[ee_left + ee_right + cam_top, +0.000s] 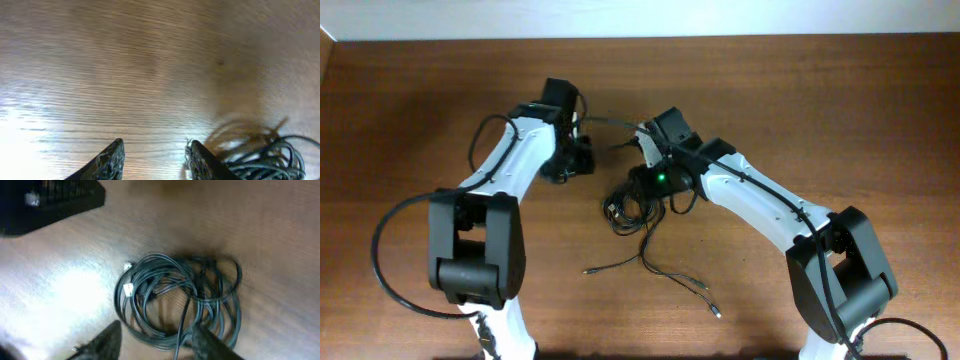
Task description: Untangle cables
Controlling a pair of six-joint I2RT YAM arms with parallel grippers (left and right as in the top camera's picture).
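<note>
This looks like a robotics lab or test bench. A plain wood-grain tabletop (840, 90) fills nearly the whole overhead view, with only a pale strip (620, 18) showing past its far edge. Two white-and-black machine arms stand at the near edge, the left arm (510, 160) and the right arm (760, 205). A thick black lead (374, 245) hangs in a loose loop beside the left arm's base. A green light (662, 179) glows at the right arm's wrist. Near the middle of the tabletop lies a heap of thin cables (630, 210). Both wrist views show the same wood grain, with bright glare on it.
</note>
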